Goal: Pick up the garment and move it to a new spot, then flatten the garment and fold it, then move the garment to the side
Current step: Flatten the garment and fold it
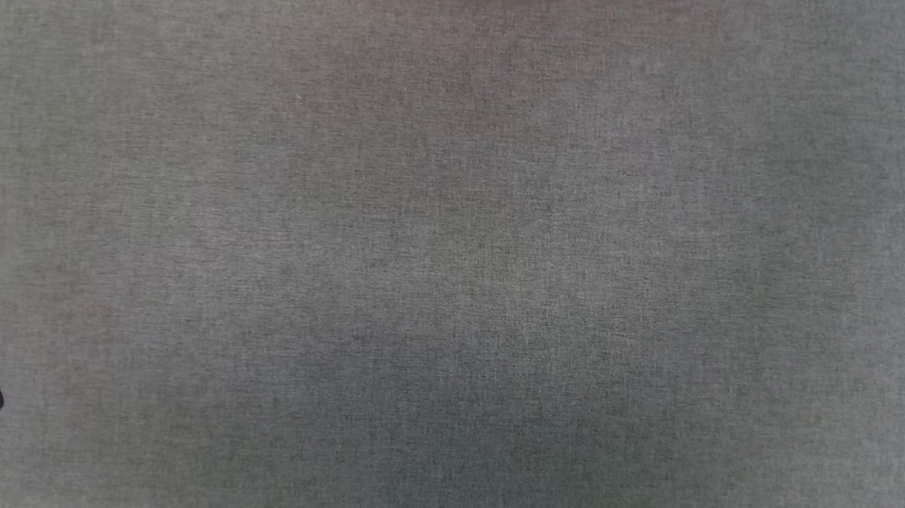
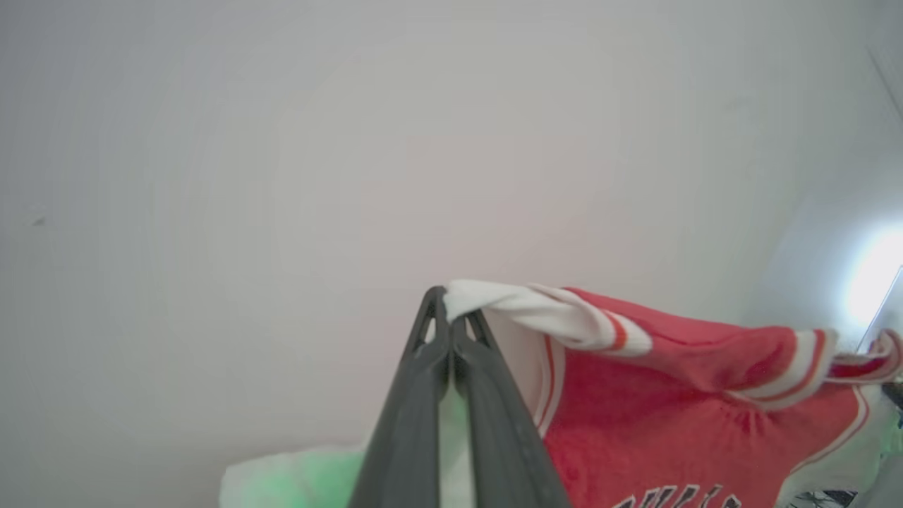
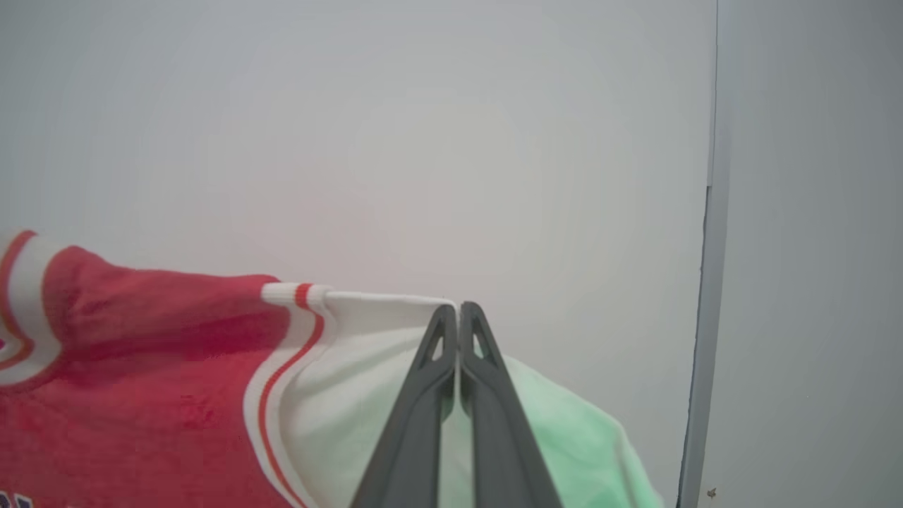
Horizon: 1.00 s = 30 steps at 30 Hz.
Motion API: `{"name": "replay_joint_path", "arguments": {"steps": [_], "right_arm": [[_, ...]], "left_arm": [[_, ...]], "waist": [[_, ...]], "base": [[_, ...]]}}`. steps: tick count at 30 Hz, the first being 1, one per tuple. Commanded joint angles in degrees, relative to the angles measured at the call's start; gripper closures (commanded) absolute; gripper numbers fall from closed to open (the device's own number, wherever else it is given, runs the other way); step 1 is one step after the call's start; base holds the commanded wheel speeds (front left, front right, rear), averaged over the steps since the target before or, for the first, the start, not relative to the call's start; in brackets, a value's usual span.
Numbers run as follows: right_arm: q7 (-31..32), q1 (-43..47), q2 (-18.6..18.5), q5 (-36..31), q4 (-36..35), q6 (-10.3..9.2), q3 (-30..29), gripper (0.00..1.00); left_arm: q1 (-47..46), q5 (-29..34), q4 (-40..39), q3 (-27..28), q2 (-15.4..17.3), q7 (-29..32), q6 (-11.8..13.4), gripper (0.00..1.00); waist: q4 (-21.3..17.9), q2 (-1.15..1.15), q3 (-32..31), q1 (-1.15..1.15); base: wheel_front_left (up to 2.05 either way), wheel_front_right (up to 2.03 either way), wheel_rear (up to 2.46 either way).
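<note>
Currently, one red garment (image 2: 670, 395), left pincer (image 2: 449, 323) clenched on its white edge, right pincer (image 3: 458, 315) likewise

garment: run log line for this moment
left gripper: shut on garment white sleeve end | right gripper: shut on other sleeve end | garment: spread between both

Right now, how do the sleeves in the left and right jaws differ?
The left sleeve is twisted like a rope; the right sleeve hangs as a broad panel. The left sleeve's end bunches at the jaws; the right sleeve's edge runs straight. Both are white with red stripes, pinched in shut jaws.
</note>
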Motion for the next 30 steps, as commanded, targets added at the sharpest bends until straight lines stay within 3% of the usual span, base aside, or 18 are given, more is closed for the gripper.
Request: {"name": "replay_joint_path", "arguments": {"steps": [1, 6, 15, 21, 30], "right_arm": [[-0.6, -0.1, 0.3, -0.6, 1.5, -0.06, 0.1, 1.00], [-0.3, 4.0, 1.2, -0.3, 4.0, -0.05, 4.3, 1.00], [2.9, 22.3, -2.8, 8.7, -4.2, -0.05, 12.4, 1.00], [9.2, 41.6, -9.6, 18.1, -16.6, -0.04, 16.8, 1.00], [20.7, 68.2, -19.2, 26.4, -35.8, -0.04, 16.8, 1.00]], "left_arm": [[-0.1, 0.1, 0.6, 1.0, -0.2, -0.5, -0.4, 1.00], [7.0, -0.9, -1.7, -0.6, -1.5, 1.1, -0.9, 1.00], [29.1, -8.2, -18.9, -3.5, 4.6, 4.2, -1.0, 1.00], [48.0, -11.5, -32.4, -7.2, 10.7, 3.1, -1.0, 1.00], [67.3, -11.5, -41.3, -8.0, 15.9, -0.2, -1.0, 1.00]], "waist": [[0.3, 0.00, -0.3, 0.00], [1.1, 0.00, -1.3, 0.00], [2.1, 0.00, -4.4, 0.00], [2.6, 0.00, -7.3, 0.00], [3.0, 0.00, -9.2, 0.00]], "base": [[0.00, 0.00, 0.00], [0.00, 0.00, 0.00], [0.00, 0.00, 0.00], [0.00, 0.00, 0.00], [0.00, 0.00, 0.00]]}}
